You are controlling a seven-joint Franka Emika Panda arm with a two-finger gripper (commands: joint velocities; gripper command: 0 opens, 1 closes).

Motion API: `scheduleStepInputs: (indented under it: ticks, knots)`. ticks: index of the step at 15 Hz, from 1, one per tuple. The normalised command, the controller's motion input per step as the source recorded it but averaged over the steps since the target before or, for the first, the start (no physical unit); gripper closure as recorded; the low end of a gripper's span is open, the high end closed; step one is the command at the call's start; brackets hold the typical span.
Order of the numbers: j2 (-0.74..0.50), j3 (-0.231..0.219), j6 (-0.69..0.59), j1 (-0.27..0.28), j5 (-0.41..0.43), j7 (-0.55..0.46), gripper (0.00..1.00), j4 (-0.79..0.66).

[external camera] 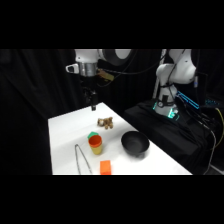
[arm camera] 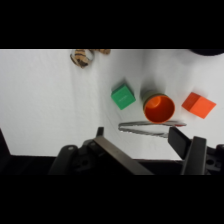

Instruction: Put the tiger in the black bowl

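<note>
The gripper (external camera: 93, 106) hangs above the desk (external camera: 65, 135) with its fingers apart — holding nothing. The tiger (external camera: 105, 122) lies just beside it and lower; the black bowl (external camera: 134, 143) sits farther off — well apart from the gripper.

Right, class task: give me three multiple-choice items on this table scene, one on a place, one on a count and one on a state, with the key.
1. Where is the tiger?
A. In the black bowl
B. Inside the cup
C. On the white table

2. How many coloured blocks lie on the table?
A. One
B. Two
C. Four

3. What state is the gripper in?
A. Open, holding nothing
B. Shut on the tiger
C. Shut on the tongs

Key:
1 C: the tiger lies on the bare tabletop, apart from the black bowl.
2 B: the wrist view shows one green block and one orange block, on either side of the cup.
3 A: its fingers stand apart in the wrist view with nothing between them.
</note>
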Motion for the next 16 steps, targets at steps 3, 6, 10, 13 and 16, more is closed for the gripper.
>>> scheduleStepInputs:
  ticks: [3, 6, 10, 13, 16]
  knots:
    - [0.01, 0.012, 0.02, -0.037, 0.001, 0.01, 0.00, 0.01]
    - [-0.02, -0.043, 0.09, -0.094, 0.045, 0.00, 0.00, -0.03]
    - [-0.10, -0.101, 0.16, -0.148, 0.108, -0.03, 0.00, -0.13]
    - [-0.22, -0.104, 0.26, -0.132, 0.126, 0.05, 0.00, -0.31]
    - [-0.24, -0.065, 0.35, -0.069, 0.076, 0.14, 0.00, -0.41]
